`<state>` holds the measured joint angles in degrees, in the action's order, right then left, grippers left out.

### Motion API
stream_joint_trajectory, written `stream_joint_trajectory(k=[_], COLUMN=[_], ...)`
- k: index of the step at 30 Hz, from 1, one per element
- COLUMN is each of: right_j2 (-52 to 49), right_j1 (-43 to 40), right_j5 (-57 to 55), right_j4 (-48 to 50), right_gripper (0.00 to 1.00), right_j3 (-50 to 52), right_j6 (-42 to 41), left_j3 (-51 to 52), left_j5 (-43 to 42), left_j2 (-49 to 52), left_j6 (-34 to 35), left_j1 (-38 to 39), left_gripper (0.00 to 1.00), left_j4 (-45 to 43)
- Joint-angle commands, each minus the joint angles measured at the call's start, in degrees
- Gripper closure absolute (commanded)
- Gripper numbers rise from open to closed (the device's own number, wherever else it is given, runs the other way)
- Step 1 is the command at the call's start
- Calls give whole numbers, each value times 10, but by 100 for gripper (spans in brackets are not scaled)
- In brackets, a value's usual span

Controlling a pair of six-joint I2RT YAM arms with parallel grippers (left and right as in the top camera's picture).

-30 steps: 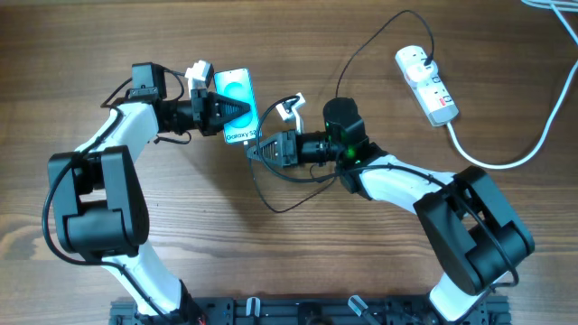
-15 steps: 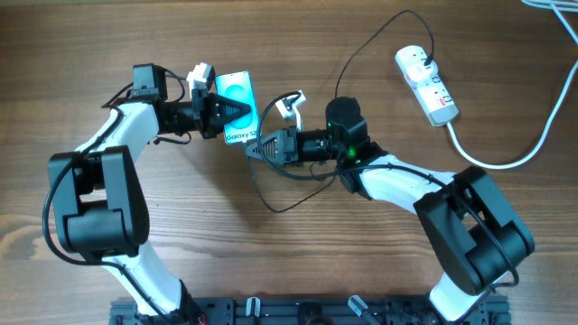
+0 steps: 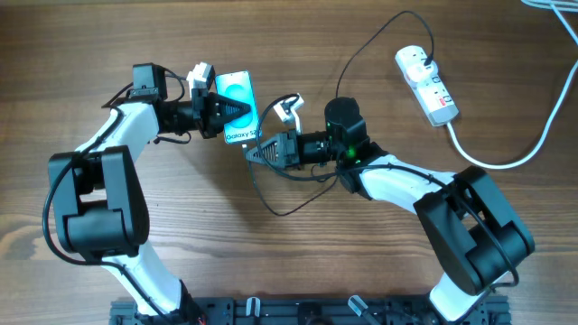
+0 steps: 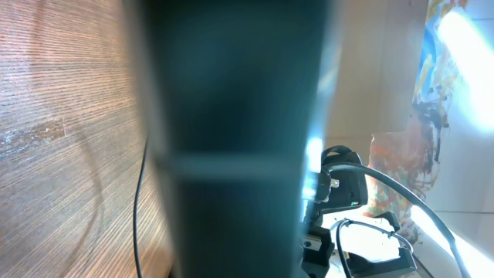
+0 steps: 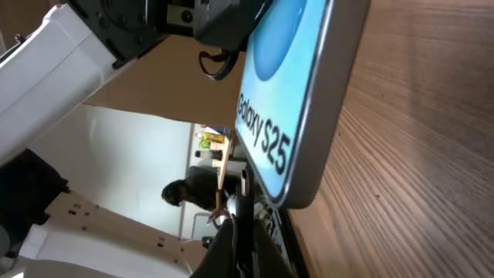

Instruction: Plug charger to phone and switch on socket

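Left claw (image 3: 219,109): is gripping the phone (image 3: 237,106) from its side, one finger lying across the glowing screen. The phone looks tilted up from the counter (image 3: 298,266), its white-strip end reaching past the fingertips toward the other arm.
Right claw (image 3: 256,151): is pinching shut on the connector end of the charger (image 3: 280,211). The tip is poking out just ahead of its fingers, right at the phone's lower edge; whether it is seated in the port I cannot tell.
Phone handling: rigid, with slick glass that is likely to slide — a hard push from the plug could shove it through the left claw.
Charger handling: light and floppy, with the slack trailing in a loop behind the right claw. Holding just behind the tip looks like the only way to steer it.
Socket (image 3: 427,86): is lying well behind the right claw, far from both, with a thick pale cable (image 3: 506,162) running off it.
Containers: none — the socket's outlets come closest, and a dark plug is sitting in one.
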<state>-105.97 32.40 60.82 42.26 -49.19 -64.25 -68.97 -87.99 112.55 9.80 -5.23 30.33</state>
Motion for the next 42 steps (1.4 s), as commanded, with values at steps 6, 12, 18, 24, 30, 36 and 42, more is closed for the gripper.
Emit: stream_joint_trajectory(k=[6,12,18,24,30,36,42], right_j2=[-11,-11,-11,-11,-11,-11,-11], right_j1=[-5,-4,-4,-4,-4,-5,-5], right_j5=[-26,-21,-19,-19,-19,-19,-1], right_j4=[3,1,1,1,2,2,28], right_gripper=[96,96,96,96,96,96,96], right_j3=[-2,-2,-2,-2,-2,-2,-2], right_j6=[16,21,21,12,-25,-62,-77], left_j3=[1,1,1,1,1,1,1], left_j5=[-24,-23,-24,-24,-24,-24,-24], left_j2=[-18,-18,-18,-18,-18,-18,-18], left_j6=[1,19,32,42,37,24,-4], left_j1=[3,3,3,3,5,13,16], left_gripper=[96,96,96,96,96,96,96], left_j4=[-13,-12,-12,-12,-12,-12,-19])
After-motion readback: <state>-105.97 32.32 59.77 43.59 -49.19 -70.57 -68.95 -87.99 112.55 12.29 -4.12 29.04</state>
